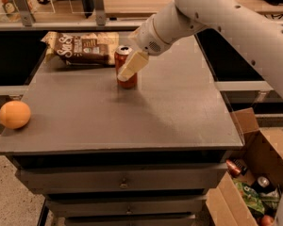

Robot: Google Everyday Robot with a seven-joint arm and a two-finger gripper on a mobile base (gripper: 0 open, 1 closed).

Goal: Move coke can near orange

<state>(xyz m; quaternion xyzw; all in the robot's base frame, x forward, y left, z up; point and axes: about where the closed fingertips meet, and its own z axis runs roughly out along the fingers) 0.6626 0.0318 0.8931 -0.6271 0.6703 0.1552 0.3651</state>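
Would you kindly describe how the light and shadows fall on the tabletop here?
Camera view: soft, even light, no harsh glare on the table; the coke can, with the tool crossing its front, throws only a faint shadow at its base; the orange at the left edge is brightly lit; the drawers beneath sit in shade.

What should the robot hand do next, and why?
Probably take hold of the can. The gripper is right at it near the back of the table, and the orange sits far off at the left front corner.
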